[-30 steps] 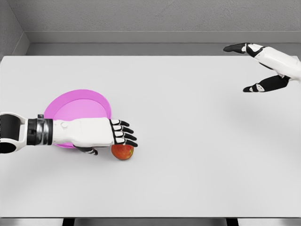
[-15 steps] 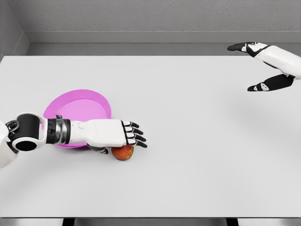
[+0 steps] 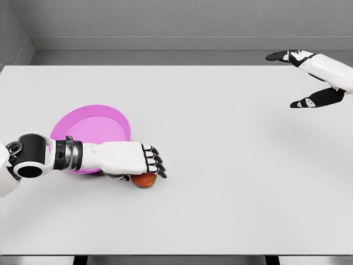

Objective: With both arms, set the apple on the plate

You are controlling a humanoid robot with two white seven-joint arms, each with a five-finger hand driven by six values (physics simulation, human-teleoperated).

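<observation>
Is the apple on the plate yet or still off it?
Off. The apple sits on the table beside the plate, under the left robot hand.

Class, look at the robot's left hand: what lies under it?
Under the left hand an apple shows, its top covered by the fingers. The hand also hides the pink plate's near edge. Contact cannot be confirmed.

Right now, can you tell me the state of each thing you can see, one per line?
apple: on the table just right of the plate, not on it, under the left hand.
plate: pink, flat on the table, holding nothing.
left hand: over the apple, fingers curling down onto it; a firm grasp cannot be told.
right hand: open, raised at the far right, holding nothing.
table: white.
</observation>
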